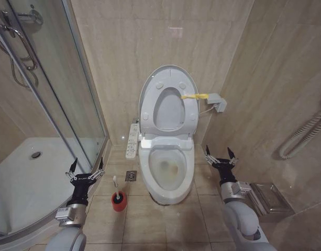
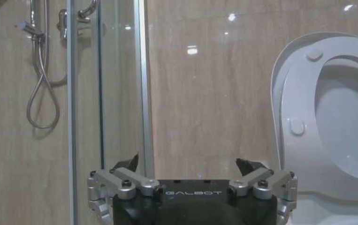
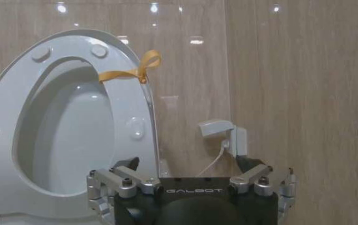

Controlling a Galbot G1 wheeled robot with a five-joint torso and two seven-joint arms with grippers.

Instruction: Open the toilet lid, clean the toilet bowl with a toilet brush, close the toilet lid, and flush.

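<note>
The toilet lid stands raised against the back wall, with the ring seat up against it and a yellow strap hanging off its right edge. Below, the toilet bowl is uncovered, with yellowish water inside. The toilet brush stands upright in its red cup on the floor left of the bowl. My left gripper hovers open just left of the brush, holding nothing. My right gripper is open beside the bowl's right side. The right wrist view faces the lid and strap past the open gripper.
A curved glass shower enclosure with a white tray stands at the left. A bidet control panel and floor drain lie between brush and toilet. A wall box, a hose and a metal holder line the right wall.
</note>
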